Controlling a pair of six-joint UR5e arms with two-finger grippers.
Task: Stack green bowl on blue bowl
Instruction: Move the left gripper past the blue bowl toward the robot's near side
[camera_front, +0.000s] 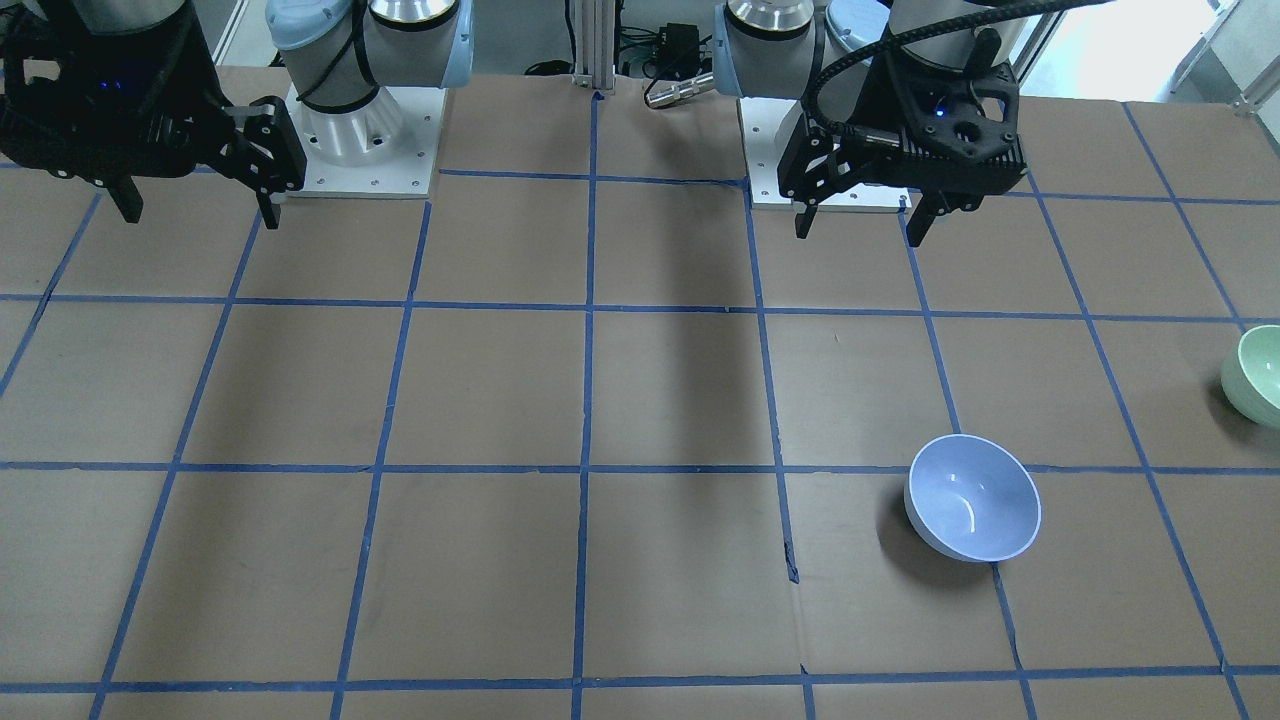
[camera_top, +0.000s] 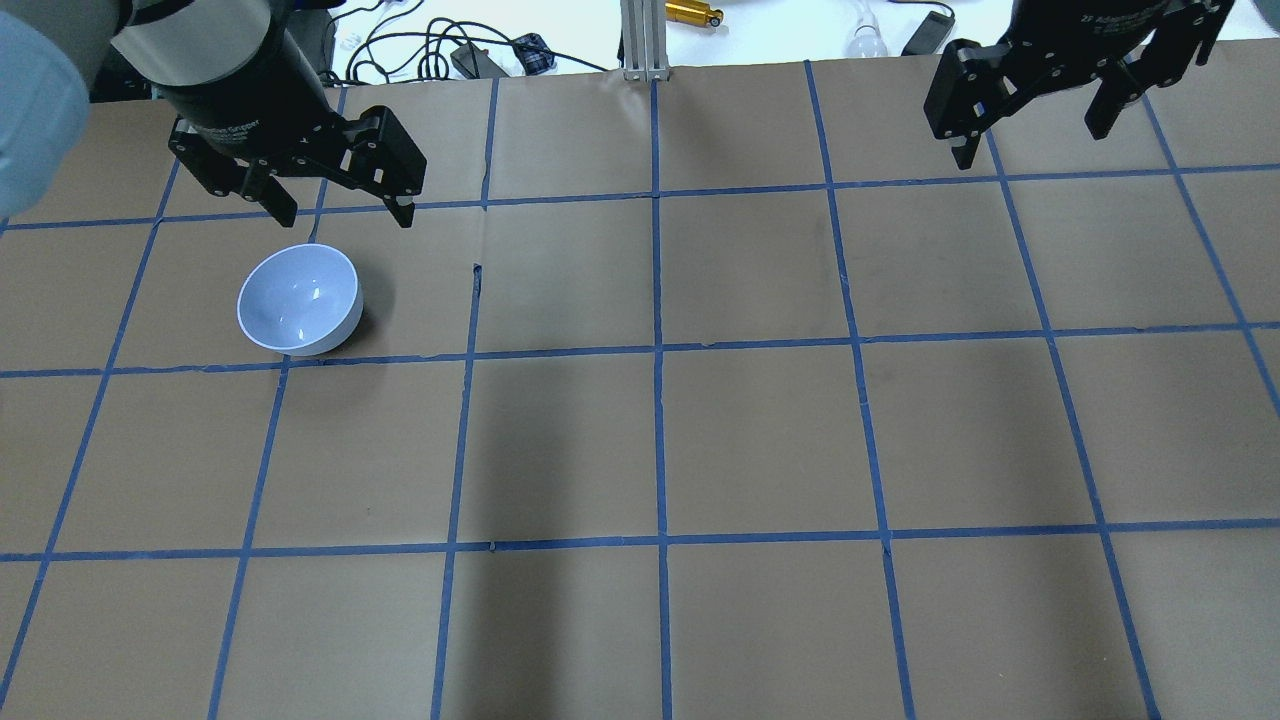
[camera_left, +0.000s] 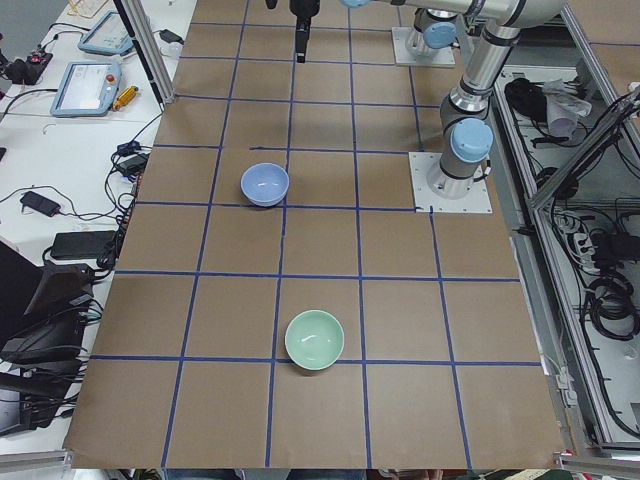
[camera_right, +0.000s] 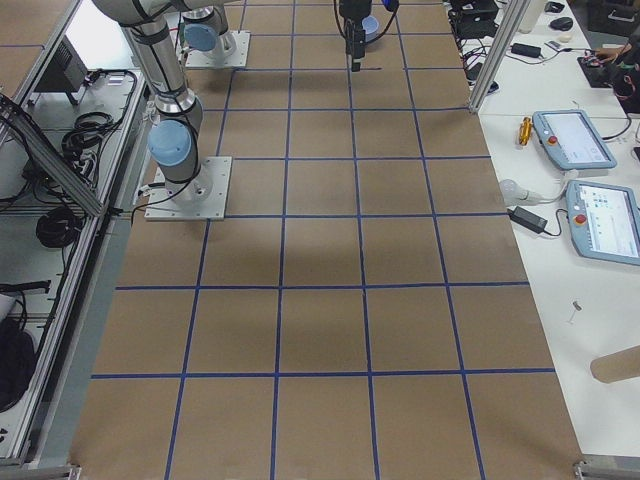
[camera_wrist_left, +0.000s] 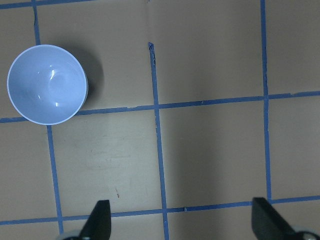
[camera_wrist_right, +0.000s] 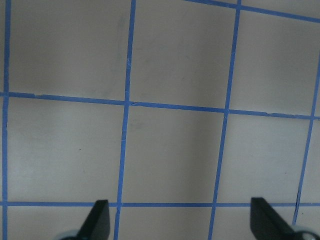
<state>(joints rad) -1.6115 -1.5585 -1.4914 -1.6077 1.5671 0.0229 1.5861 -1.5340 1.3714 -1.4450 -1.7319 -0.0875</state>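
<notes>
Reach is settled by side: green bowl (camera_left: 314, 339) is set upright near table's (camera_left: 480, 330) left end, well to the left of left gripper (camera_top: 345, 215) (spread, empty) & apart from blue bowl (camera_top: 299, 299) just fwd of it, so that gripper is judged nearer vs. right gripper (camera_top: 1030, 145), likewise spread, empty.

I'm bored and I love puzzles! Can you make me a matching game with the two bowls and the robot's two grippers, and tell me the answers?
Things:
1. green bowl
2. blue bowl
3. left gripper
4. right gripper

Descriptions:
A. open, far from both bowls
B. light blue, upright, empty
C. open, high above the table, the nearer gripper to the blue bowl
D. mint green, alone, farthest out on the robot's left side

Pairs: 1-D, 2-B, 3-C, 4-A
</notes>
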